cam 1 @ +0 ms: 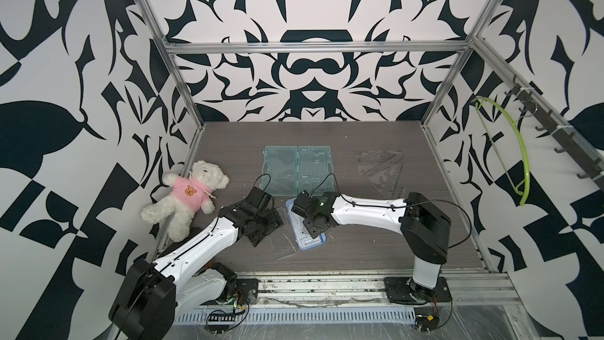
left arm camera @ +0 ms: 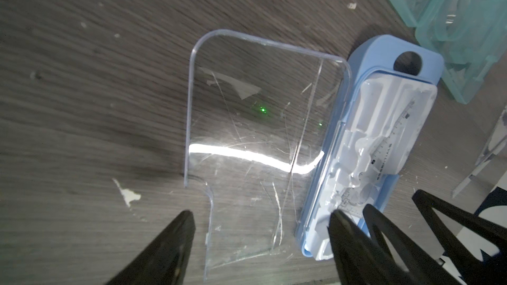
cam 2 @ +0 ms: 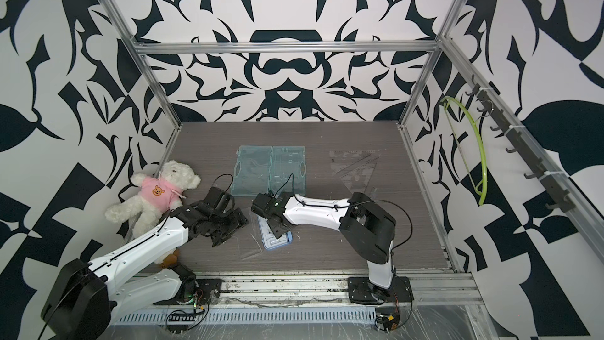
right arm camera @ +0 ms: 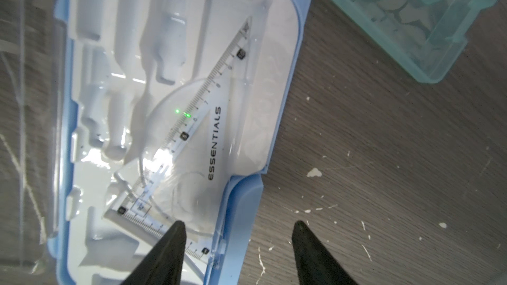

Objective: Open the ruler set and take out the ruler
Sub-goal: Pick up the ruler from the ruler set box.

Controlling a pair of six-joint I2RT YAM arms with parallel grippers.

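Note:
The ruler set [cam 1: 310,240] is a blue case with a white moulded insert, lying open near the table's middle. Its clear lid [left arm camera: 247,105] lies flat on the table beside it. A clear triangular ruler [right arm camera: 208,122] printed ESSENTIALS rests in the insert over a clear protractor. My left gripper [left arm camera: 262,215] is open, one finger over bare table and one over the case's near end, with the lid's end between them. My right gripper [right arm camera: 239,224] is open too; one fingertip hovers over the ruler's corner, its partner over the table, straddling the blue rim [right arm camera: 247,201]. Neither holds anything.
An opened teal case [cam 1: 297,170] lies just behind the blue one. Clear set squares [cam 1: 382,168] lie on the table at the back right. A white teddy bear in a pink shirt [cam 1: 189,194] sits at the left edge. A green hanger [cam 1: 519,155] hangs on the right wall.

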